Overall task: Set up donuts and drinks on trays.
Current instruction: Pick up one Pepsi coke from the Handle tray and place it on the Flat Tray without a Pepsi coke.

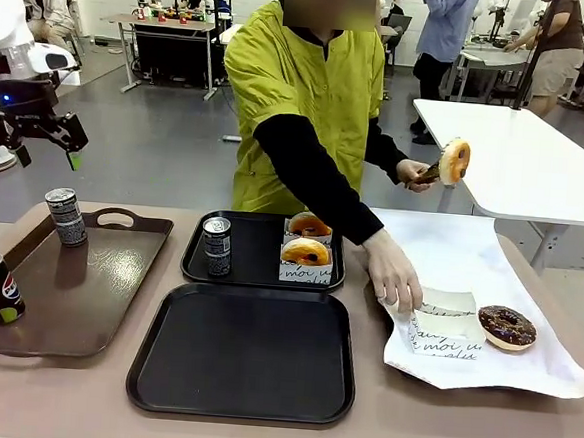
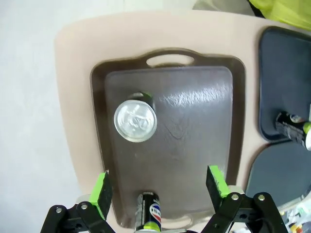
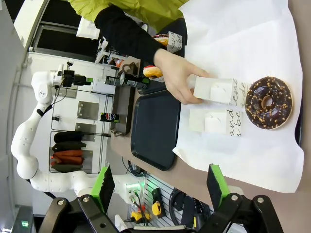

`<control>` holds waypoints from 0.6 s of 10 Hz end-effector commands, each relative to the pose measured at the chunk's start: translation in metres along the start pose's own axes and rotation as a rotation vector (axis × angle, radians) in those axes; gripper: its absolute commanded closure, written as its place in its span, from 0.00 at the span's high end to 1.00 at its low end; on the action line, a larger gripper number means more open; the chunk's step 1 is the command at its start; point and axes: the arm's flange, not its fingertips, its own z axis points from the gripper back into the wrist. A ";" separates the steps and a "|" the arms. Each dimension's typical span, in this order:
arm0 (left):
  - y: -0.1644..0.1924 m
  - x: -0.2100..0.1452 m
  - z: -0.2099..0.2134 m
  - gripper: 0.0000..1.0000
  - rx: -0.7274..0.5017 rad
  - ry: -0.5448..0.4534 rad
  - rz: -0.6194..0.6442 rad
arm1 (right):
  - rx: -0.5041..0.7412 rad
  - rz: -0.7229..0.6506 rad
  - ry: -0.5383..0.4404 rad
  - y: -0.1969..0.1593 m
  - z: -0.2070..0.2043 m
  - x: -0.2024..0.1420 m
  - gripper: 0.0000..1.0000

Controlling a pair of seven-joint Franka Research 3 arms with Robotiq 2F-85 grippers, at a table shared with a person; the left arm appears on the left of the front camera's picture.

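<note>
**Q:** Finish of the brown tray?
**A:** Glossy and smooth. It mirrors the slim can standing on it. The can top is bright bare metal.
**Q:** And right of the brown tray?
**A:** Near black tray and far black tray: matt plastic. Donut: shiny glaze, in a printed paper sleeve.
**Q:** Further right of the brown tray?
**A:** White paper sheet: matt, lightly creased. Table top: smooth, matt.

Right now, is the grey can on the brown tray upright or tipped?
Upright: the grey can stands on the brown tray, silver top up; the left wrist view looks down on it.
</note>
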 end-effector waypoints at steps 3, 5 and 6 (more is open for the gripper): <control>0.015 0.009 -0.034 1.00 0.024 -0.032 0.033 | 0.002 0.002 -0.003 0.000 -0.001 0.002 1.00; 0.020 0.018 -0.051 1.00 0.013 -0.004 0.029 | 0.002 0.002 -0.003 0.000 -0.001 0.002 1.00; 0.022 0.022 -0.061 1.00 0.015 0.012 0.021 | 0.002 0.002 -0.003 0.000 -0.001 0.002 1.00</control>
